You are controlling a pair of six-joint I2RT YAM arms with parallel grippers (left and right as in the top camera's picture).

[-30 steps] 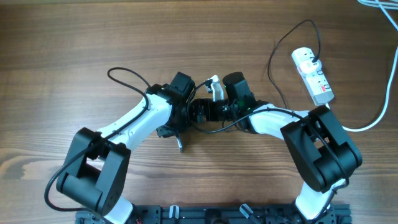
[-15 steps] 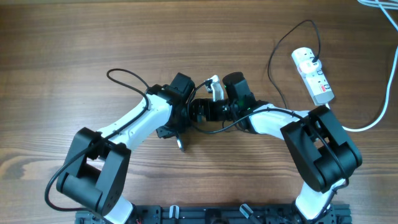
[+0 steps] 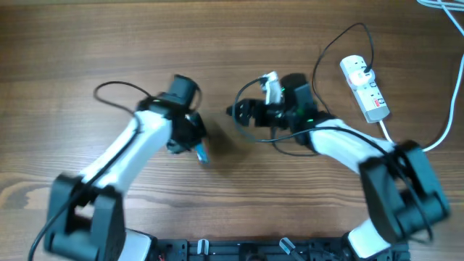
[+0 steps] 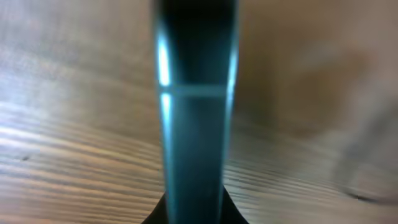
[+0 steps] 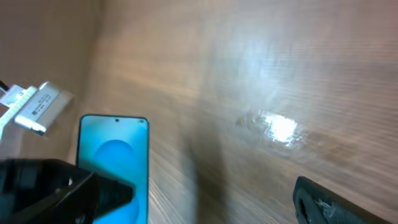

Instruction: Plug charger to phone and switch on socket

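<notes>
My left gripper [image 3: 197,147] is shut on the phone [image 3: 202,154], which shows as a small teal sliver below the wrist. In the left wrist view the phone [image 4: 196,124] stands edge-on between the jaws [image 4: 194,213]. My right gripper [image 3: 235,112] is open and empty, pointing left, apart from the phone. In the right wrist view the phone's teal screen [image 5: 113,162] lies behind the left finger, and the jaws [image 5: 214,186] are wide apart. The socket [image 3: 365,88] lies at the far right. The charger's black cable [image 3: 317,69] loops from it toward the right arm; its tip is hidden.
A white/light-blue cable [image 3: 444,130] runs down the right edge of the table from the socket's end. A small white tag-like piece [image 5: 38,107] shows beyond the phone in the right wrist view. The wooden table [image 3: 87,43] extends around both arms.
The two grippers, which were close together at the table's middle, have pulled apart. The left arm swung left with the phone. The right arm swung right and up. The views are motion-blurred.
</notes>
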